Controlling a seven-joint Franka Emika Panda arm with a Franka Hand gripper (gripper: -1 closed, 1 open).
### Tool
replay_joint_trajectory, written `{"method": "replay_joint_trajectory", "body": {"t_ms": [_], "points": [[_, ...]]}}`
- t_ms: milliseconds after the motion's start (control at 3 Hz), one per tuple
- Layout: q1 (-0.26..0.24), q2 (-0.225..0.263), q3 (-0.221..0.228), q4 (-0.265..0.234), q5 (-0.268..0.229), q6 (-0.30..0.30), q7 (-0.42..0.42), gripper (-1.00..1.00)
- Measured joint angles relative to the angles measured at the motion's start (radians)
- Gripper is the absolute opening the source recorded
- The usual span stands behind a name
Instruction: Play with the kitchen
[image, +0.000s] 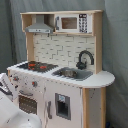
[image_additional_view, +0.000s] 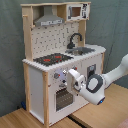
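Second exterior view showed the kitchen (image_additional_view: 60, 65) standing upright on a light wooden floor (image_additional_view: 20, 119) before a grey curtain (image_additional_view: 112, 25), its long axis vertical, its front turned toward the second exterior view's lower right. It was boxy, with smooth white panels framed in pale wood, a flat black stovetop (image_additional_view: 52, 59) with red rings, a curved black faucet (image_additional_view: 75, 40) over a sunken grey sink (image_additional_view: 84, 50), a sloped grey hood (image_additional_view: 49, 21) and a small microwave (image_additional_view: 77, 11) up top. The rounded white arm (image_additional_view: 107, 80) reached in from the second exterior view's right; its gripper (image_additional_view: 75, 80) sat against the knob panel above the windowed oven door (image_additional_view: 63, 99). I could not tell how far its fingers were parted, nor whether they held anything. In the first exterior view the kitchen (image: 60, 65) faced the first exterior view's lower left, and only blurred white arm parts (image: 12, 112) showed at that corner, cut off by the edge.
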Motion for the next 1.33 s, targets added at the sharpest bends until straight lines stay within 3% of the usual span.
{"method": "replay_joint_trajectory", "body": {"t_ms": [333,667,1000,1333], "points": [[-0.054,-0.021,0.034,0.059,0.000,0.006,0.048,1.00],[-0.110,-0.027,0.064,0.094,0.002,0.062,0.092,1.00],[-0.142,-0.027,0.061,0.140,0.006,0.149,0.098,1.00],[-0.150,-0.027,0.057,0.155,0.006,0.188,0.004,1.00]]}}
